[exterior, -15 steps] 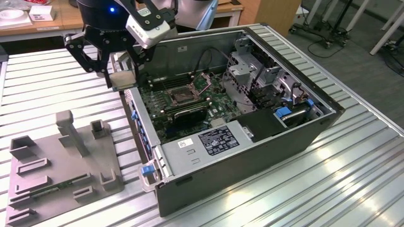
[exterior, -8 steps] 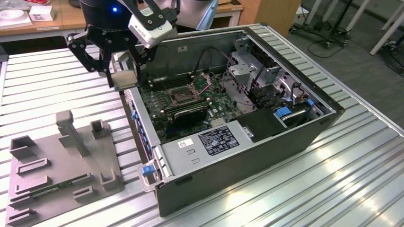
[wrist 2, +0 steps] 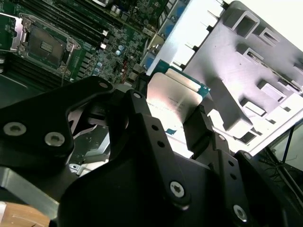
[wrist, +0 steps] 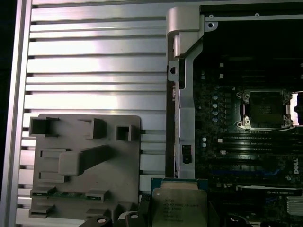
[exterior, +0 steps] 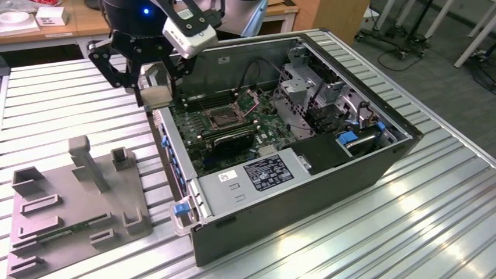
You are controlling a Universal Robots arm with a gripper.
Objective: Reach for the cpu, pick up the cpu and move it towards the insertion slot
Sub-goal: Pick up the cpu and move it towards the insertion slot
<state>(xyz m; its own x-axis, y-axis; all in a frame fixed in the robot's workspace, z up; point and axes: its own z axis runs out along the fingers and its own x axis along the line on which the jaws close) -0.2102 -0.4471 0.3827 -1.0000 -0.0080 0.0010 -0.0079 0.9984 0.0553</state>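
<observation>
My gripper (exterior: 158, 96) is shut on the cpu (exterior: 157, 92), a small square chip with a pale metal face and a green rim. It hangs in the air over the left wall of the open computer case, at the exterior view's left of the motherboard. Both wrist views show the cpu (wrist 2: 173, 97) (wrist: 179, 203) clamped edge to edge between the black fingers (wrist 2: 201, 130). The insertion slot (exterior: 225, 119) (wrist 2: 45, 45) (wrist: 264, 109), a metal-framed socket with a dark centre, lies open on the green board, some way off from the chip.
The grey plastic tray (exterior: 74, 203) (wrist: 94, 156) (wrist 2: 251, 71) lies on the slatted metal table beside the case, with a green memory stick (exterior: 66, 229) (wrist: 66, 194) in it. The case wall (wrist: 182, 71), drive cages (exterior: 310, 93) and cables (exterior: 252, 75) surround the board.
</observation>
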